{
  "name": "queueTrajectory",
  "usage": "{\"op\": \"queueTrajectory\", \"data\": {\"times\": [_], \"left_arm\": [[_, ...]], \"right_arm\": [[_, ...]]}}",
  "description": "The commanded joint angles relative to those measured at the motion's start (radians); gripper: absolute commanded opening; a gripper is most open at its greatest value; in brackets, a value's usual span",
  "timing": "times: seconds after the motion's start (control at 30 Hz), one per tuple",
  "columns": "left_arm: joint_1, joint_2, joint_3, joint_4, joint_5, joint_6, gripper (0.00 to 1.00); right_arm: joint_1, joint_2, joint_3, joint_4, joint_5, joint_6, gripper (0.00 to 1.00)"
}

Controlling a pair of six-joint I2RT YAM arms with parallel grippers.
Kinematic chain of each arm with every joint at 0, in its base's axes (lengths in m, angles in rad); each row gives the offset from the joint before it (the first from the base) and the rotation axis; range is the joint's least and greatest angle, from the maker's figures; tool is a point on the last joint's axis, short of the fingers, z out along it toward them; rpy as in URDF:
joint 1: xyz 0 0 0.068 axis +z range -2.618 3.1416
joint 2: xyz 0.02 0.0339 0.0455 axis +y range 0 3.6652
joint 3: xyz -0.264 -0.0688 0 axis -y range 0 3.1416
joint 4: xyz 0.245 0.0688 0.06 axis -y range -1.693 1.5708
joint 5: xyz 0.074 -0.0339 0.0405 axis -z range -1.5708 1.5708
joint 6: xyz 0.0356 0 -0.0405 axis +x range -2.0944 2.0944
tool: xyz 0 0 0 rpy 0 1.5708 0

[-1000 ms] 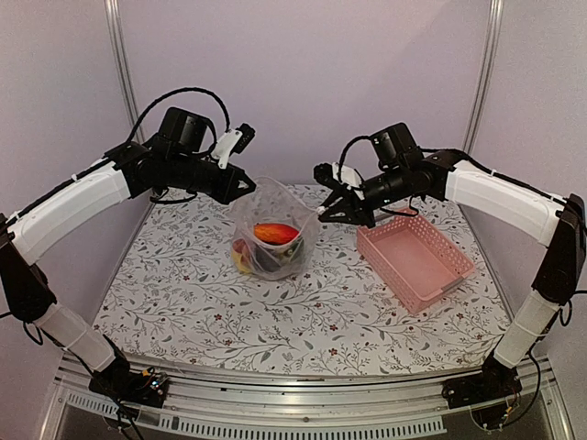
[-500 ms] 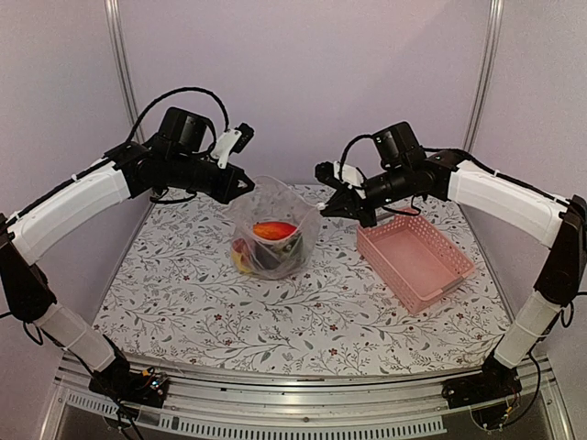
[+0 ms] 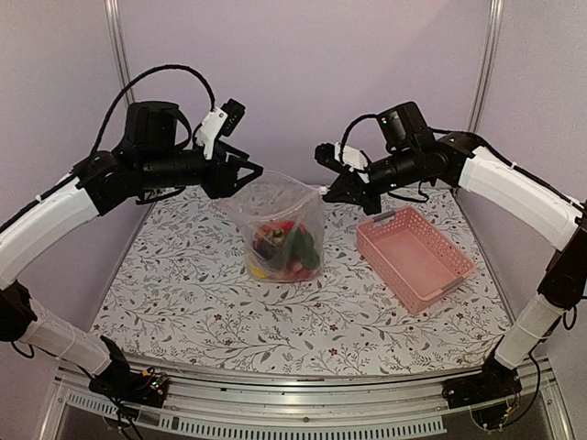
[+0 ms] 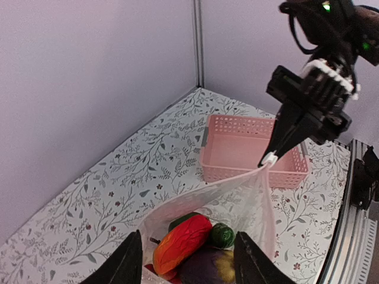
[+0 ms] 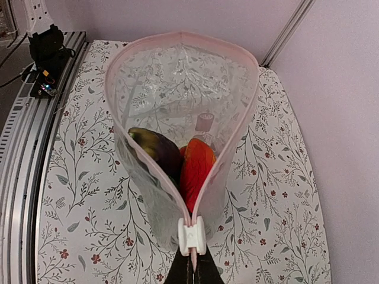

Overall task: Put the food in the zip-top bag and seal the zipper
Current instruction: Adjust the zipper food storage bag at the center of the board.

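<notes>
The clear zip-top bag (image 3: 275, 206) stands tall mid-table with its mouth wide open. Its pinkish zipper (image 5: 183, 34) rings the mouth, and a white slider (image 5: 192, 235) sits at the end nearest my right gripper. The food (image 3: 282, 249) lies in the bottom: a dark eggplant (image 5: 155, 151), a red pepper (image 5: 196, 165) and a green piece (image 4: 223, 235). My right gripper (image 5: 192, 269) is shut on the bag's corner just behind the slider, holding it up. My left gripper (image 4: 188, 260) is open over the opposite end of the mouth, its fingers (image 4: 127, 260) astride the bag without pinching it.
An empty pink slatted basket (image 3: 415, 257) sits to the right of the bag, close under the right arm. The floral tablecloth (image 3: 183, 302) covers the table, with walls behind and to both sides.
My left gripper has opened and let go of the bag's left corner, and the left arm has risen. The bag has shifted a little right and stands taller, held by the right gripper, which has shut.
</notes>
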Motion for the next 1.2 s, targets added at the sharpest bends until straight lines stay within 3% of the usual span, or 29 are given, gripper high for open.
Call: {"op": "queueTrajectory", "data": {"times": [0.0, 0.37, 0.57, 0.93, 1.17], "left_arm": [[-0.119, -0.059, -0.062, 0.238, 0.023, 0.154, 0.57], [-0.221, 0.107, -0.061, 0.382, 0.064, 0.339, 0.62], [-0.221, 0.178, -0.005, 0.344, 0.113, 0.430, 0.64], [-0.221, 0.269, 0.009, 0.474, 0.304, 0.327, 0.57], [-0.226, 0.337, 0.097, 0.398, 0.361, 0.276, 0.51]], "right_arm": [[0.012, 0.017, 0.128, -0.142, 0.042, 0.034, 0.00], [0.024, 0.027, 0.200, -0.304, 0.087, 0.016, 0.00], [0.026, -0.029, 0.135, -0.340, 0.125, -0.003, 0.00], [0.026, -0.216, -0.148, -0.142, 0.091, -0.001, 0.01], [0.026, -0.244, -0.152, -0.129, 0.079, -0.003, 0.02]]}}
